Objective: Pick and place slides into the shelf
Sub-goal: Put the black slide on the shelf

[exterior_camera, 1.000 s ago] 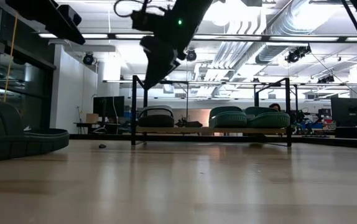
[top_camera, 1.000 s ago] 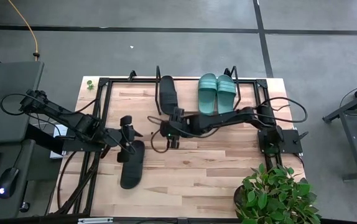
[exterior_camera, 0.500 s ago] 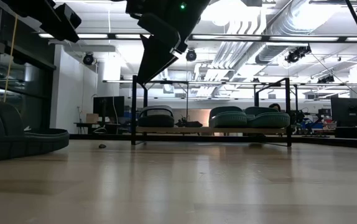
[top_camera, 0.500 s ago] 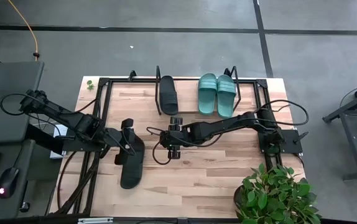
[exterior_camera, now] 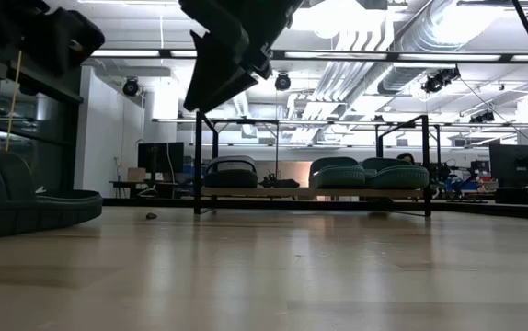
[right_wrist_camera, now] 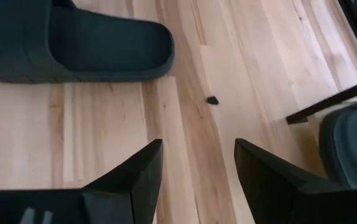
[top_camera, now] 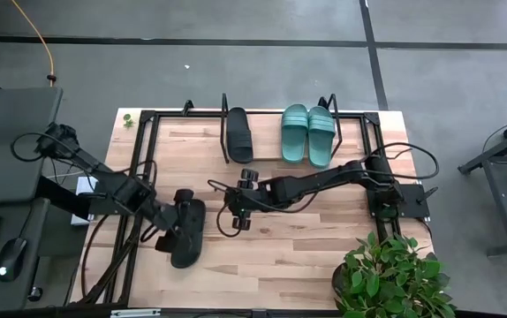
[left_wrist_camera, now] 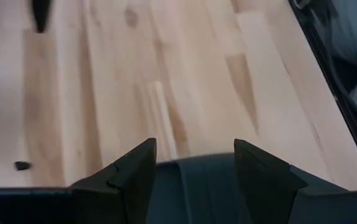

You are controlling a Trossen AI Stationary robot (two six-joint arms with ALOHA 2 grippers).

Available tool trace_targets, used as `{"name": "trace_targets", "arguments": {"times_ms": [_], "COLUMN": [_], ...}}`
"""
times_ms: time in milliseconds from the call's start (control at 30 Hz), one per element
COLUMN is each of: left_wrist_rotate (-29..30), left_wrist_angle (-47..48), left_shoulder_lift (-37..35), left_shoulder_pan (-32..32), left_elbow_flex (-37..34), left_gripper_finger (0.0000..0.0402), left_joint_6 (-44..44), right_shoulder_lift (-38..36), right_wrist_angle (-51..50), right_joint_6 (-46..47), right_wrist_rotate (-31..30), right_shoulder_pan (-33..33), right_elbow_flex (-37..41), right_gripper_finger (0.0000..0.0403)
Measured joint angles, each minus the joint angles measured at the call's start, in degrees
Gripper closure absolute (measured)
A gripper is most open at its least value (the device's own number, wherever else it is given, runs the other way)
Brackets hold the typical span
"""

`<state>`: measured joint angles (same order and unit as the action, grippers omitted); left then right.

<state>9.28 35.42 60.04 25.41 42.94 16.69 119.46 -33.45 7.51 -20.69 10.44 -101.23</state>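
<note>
Both jaws spread, straddling nothing.

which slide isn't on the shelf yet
The black slide lying on the tabletop under the left gripper; the other black one and both teal ones sit on the shelf.

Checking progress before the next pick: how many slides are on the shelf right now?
3. One black slide sits at the left end of the shelf, and two teal-green slides lie side by side to its right. The fourth, a black slide, lies on the table under the left gripper.
</note>
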Motion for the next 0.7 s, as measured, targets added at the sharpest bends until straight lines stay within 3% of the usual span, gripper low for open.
{"name": "trace_targets", "arguments": {"times_ms": [700], "left_wrist_rotate": [2.29], "left_wrist_angle": [-6.57], "left_shoulder_lift": [7.87], "left_shoulder_pan": [14.04], "left_elbow_flex": [0.02], "left_gripper_finger": [0.0204], "left_joint_6": [10.04], "right_shoulder_lift": [0.0], "right_wrist_angle": [1.57], "right_joint_6": [-1.46], "right_wrist_rotate": [4.83], "right_shoulder_pan": [0.98], "right_elbow_flex": [0.0], "right_gripper_finger": [0.0212]}}
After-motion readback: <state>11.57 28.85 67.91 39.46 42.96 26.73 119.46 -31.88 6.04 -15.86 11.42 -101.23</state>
